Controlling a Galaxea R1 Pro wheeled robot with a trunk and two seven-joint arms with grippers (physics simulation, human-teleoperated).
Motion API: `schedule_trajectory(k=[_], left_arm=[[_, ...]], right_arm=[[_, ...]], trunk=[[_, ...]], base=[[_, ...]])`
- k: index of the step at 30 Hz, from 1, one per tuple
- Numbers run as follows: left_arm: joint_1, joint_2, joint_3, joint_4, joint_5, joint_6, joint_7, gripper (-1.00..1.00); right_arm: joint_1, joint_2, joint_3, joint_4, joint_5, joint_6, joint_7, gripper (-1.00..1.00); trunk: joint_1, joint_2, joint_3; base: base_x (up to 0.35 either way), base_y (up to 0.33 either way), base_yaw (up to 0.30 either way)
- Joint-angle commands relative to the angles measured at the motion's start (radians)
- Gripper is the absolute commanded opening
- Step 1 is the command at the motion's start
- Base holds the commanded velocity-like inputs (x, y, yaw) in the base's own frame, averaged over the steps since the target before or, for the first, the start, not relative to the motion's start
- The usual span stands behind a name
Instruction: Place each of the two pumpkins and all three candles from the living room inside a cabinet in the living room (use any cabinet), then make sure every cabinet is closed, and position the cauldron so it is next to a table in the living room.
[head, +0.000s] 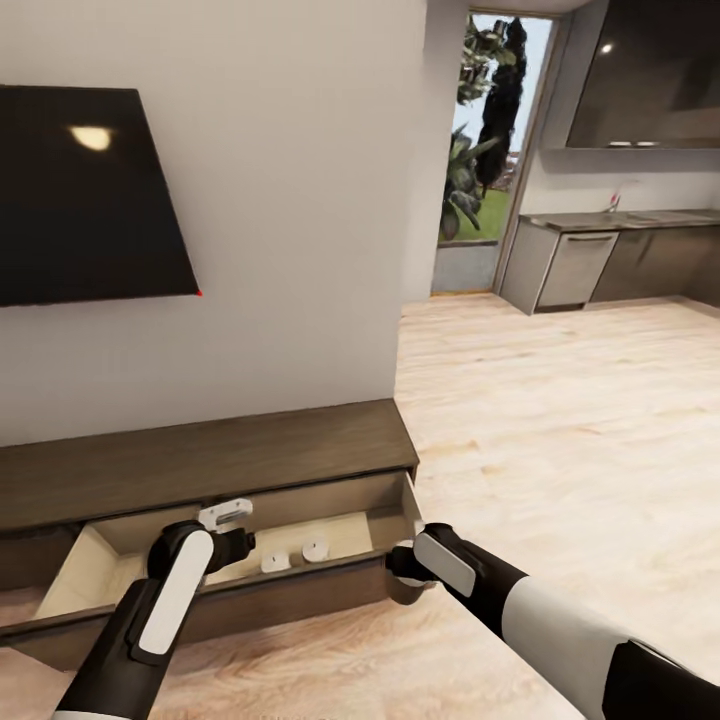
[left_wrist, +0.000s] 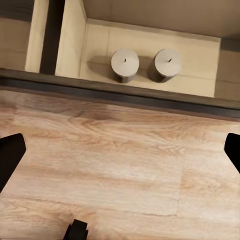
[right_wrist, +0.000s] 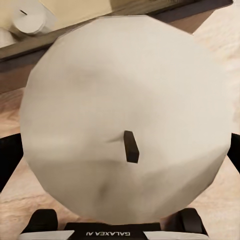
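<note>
Two candles (left_wrist: 125, 64) stand upright side by side inside the cabinet's (head: 200, 455) open drawer. Right pincer (head: 405, 565), just beside the drawer's right end, grips a third candle (right_wrist: 125, 125), staged for dropping in. Left pincer (left_wrist: 120, 155), spread and empty, hovers before the drawer front.

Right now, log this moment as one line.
drawer open | two candles inside | right gripper holds third candle | left gripper open

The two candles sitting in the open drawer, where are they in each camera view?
Head view: candles in the open drawer, low in the middle.
Left wrist view: side by side just beyond the drawer front.
Right wrist view: one past the held candle.
Shared landmark: the dark drawer front.
</note>
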Motion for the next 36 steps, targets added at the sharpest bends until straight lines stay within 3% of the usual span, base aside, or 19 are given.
schedule_trajectory(k=[1,17,27,36], left_arm=[[-0.001,0.000,-0.003,-0.001,0.009,0.002,0.010,1.00],[0.000,-0.024,-0.013,-0.001,0.010,0.000,0.010,1.00],[0.000,-0.027,-0.041,0.001,0.008,0.000,0.009,1.00],[0.000,-0.028,-0.075,0.014,0.009,-0.001,0.009,1.00]], right_arm=[[-0.001,-0.001,0.005,-0.002,-0.007,0.000,-0.008,-1.00],[-0.001,-0.003,0.005,0.002,-0.010,0.004,-0.005,-1.00],[0.002,-0.007,0.004,0.015,-0.010,-0.001,-0.005,-1.00],[0.003,-0.008,0.006,0.021,0.026,-0.004,-0.006,-1.00]], trunk=[[-0.004,0.007,0.002],[-0.065,0.119,0.045],[-0.065,0.119,0.043],[-0.065,0.119,0.043]], base=[[0.000,0.000,0.263],[0.000,0.000,0.264],[0.023,0.000,0.099],[0.286,-0.078,0.002]])
